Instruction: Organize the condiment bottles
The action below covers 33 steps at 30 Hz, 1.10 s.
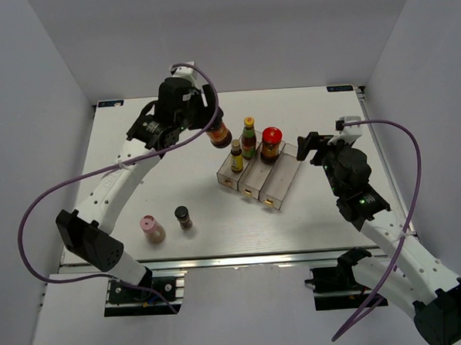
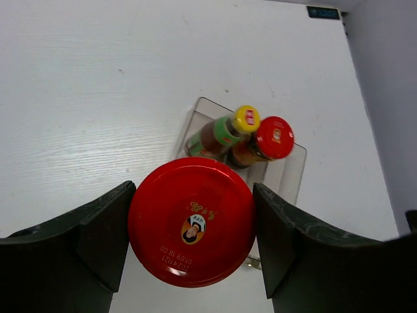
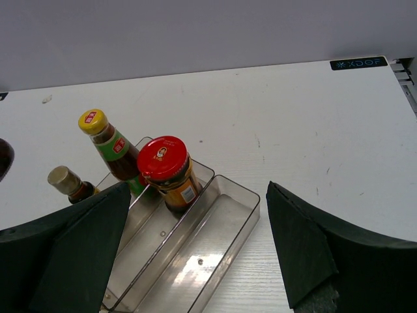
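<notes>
A robot lab cell; plain grey walls [image 1: 285, 30] box a white table [image 1: 175, 156]; arms [image 1: 111, 190] bolted to an aluminium rail [image 1: 243, 260].

The squat jar [image 2: 191, 222] has a bright red lid printed with a small portrait and white digits. The second jar [image 1: 271, 143] is red-lidded and orange-labelled. The tall bottle [image 1: 249, 137] has a yellow cap and a green-and-red label. The small bottle [image 1: 151, 228] is pink, the tray [image 1: 281, 187] clear, the tabletop [image 1: 177, 183] white with faint grain
</notes>
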Each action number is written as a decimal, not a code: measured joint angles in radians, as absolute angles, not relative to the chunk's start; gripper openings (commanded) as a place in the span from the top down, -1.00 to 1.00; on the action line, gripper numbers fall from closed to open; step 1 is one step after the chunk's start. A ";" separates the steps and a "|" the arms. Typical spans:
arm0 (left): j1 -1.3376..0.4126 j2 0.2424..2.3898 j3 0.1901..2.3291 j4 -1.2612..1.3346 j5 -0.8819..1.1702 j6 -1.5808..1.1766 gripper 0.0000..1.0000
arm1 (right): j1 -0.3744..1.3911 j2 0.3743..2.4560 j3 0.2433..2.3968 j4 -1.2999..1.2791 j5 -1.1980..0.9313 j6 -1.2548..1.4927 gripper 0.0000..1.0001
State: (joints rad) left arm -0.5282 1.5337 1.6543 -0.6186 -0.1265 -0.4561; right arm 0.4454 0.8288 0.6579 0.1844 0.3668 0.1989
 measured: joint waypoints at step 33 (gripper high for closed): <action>-0.747 1.920 1.779 -0.567 0.012 -0.345 0.68 | 0.445 0.798 0.626 0.127 0.487 0.191 -0.79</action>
